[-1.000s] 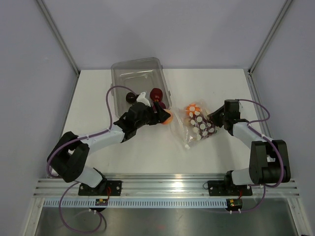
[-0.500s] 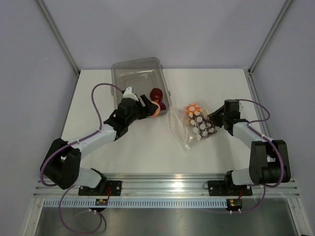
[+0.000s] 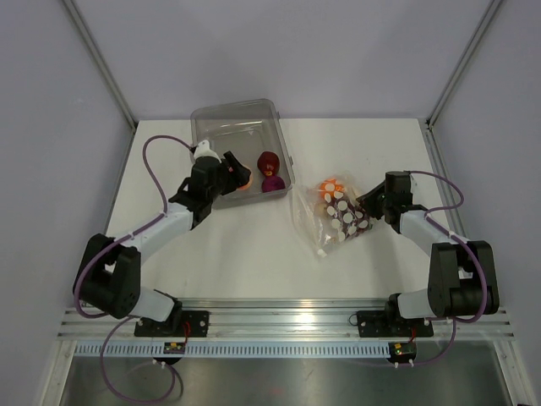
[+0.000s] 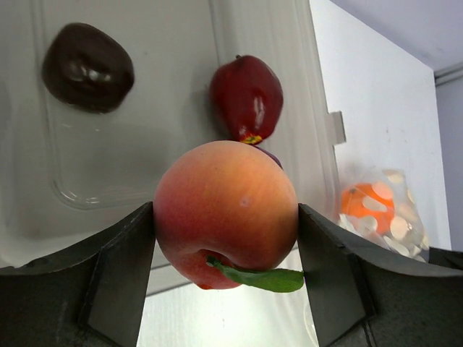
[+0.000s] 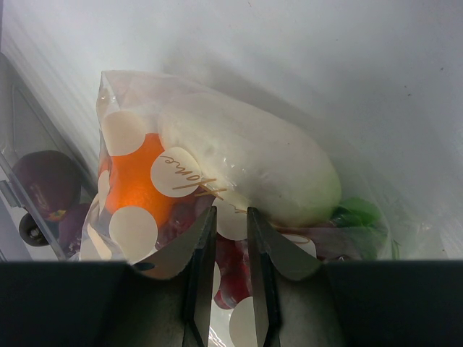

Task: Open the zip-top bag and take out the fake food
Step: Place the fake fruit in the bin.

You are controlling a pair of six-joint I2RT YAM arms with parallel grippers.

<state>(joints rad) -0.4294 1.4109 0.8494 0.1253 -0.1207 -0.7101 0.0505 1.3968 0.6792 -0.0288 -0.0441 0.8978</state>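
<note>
Just right of centre in the top view, the zip-top bag (image 3: pixel 331 222) lies on the table (image 3: pixel 254 245) with orange and white fake food (image 5: pixel 239 163) inside. The right gripper (image 3: pixel 365 205) is slightly open over its film. At upper left, the left gripper (image 3: pixel 237 178) clamps a peach (image 4: pixel 226 210) over the clear bin (image 3: pixel 220 127), near a dark red piece (image 4: pixel 246 97).

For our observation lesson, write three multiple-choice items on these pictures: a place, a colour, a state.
1. Where is the round peach-coloured plastic fruit? A on the table; B in the left claw, over the rigid clear plastic bin; C under the bin.
2. What colour are the dots on the small clear soft plastic bag? A blue; B black; C white.
3. How is the right claw? A slightly open over the bag; B wide open; C out of view.
Key: 1B, fingers flank it above the bin; 2C, white dots show; 3A, jaws stand slightly apart.
</note>
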